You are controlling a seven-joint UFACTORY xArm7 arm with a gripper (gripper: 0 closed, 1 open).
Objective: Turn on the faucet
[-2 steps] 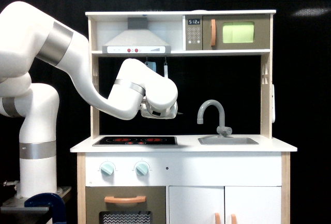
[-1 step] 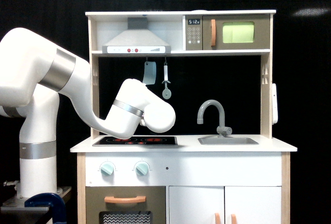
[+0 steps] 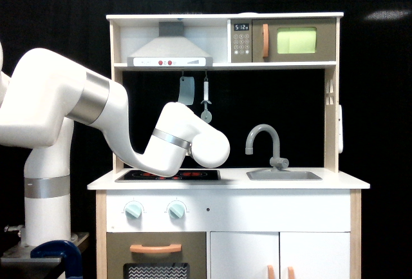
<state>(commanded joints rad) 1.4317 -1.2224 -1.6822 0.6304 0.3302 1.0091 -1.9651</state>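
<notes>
White arm's wrist hangs over the black stovetop (image 3: 168, 175), gripper hidden behind the last joint; can't tell if fingers are open or holding anything. Grey plastic gooseneck faucet (image 3: 264, 138) stands at the sink (image 3: 284, 176), well apart, toward the exterior view's right. Looks light, rigid, prob. slick. Best contact: stubby lever (image 3: 279, 162) at base, not the spout.

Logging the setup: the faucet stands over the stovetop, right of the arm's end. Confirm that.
Not quite. The exterior view shows the faucet standing over the sink, not the stovetop. It is to the exterior view's right of the arm's end, as stated.
</notes>
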